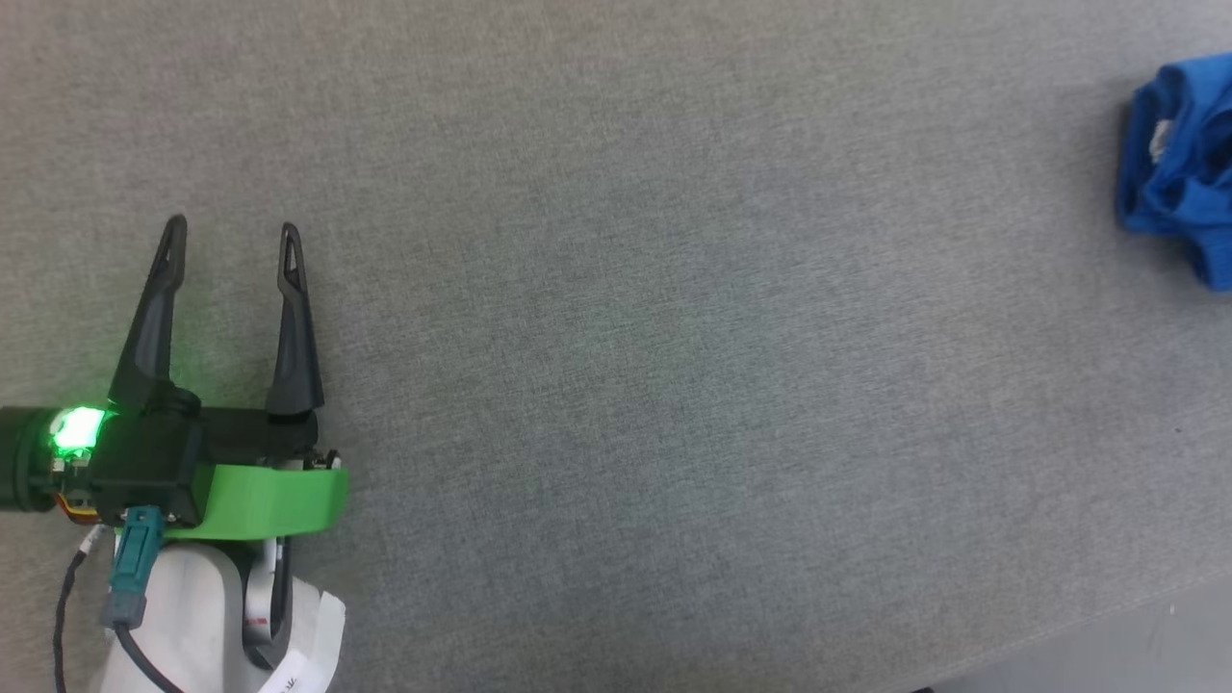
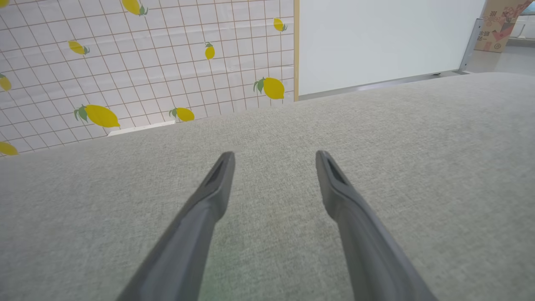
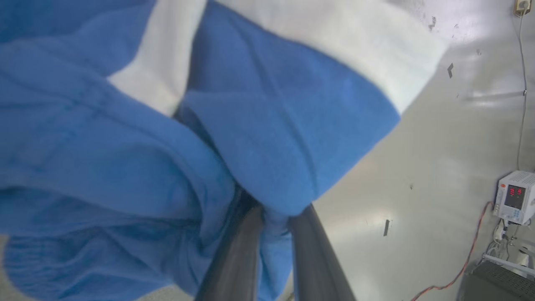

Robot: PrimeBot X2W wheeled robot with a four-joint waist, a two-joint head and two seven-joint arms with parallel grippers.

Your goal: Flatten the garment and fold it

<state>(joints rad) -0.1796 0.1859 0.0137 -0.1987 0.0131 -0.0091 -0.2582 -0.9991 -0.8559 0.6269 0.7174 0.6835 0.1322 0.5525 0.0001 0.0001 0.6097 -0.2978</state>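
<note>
r gripper [image 3: 273, 211] pinches the bunched garment [image 3: 125, 146], prob to drag it flat; l gripper [image 1: 231, 231] wide, empty over surface [image 1: 674, 337].

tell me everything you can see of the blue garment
The bright blue soft fabric garment with broad white stripes is crumpled into a bunched lump at the head view's right edge, over the grey textile-covered surface. The right claw is shut on a pinch of its blue fabric.
</note>
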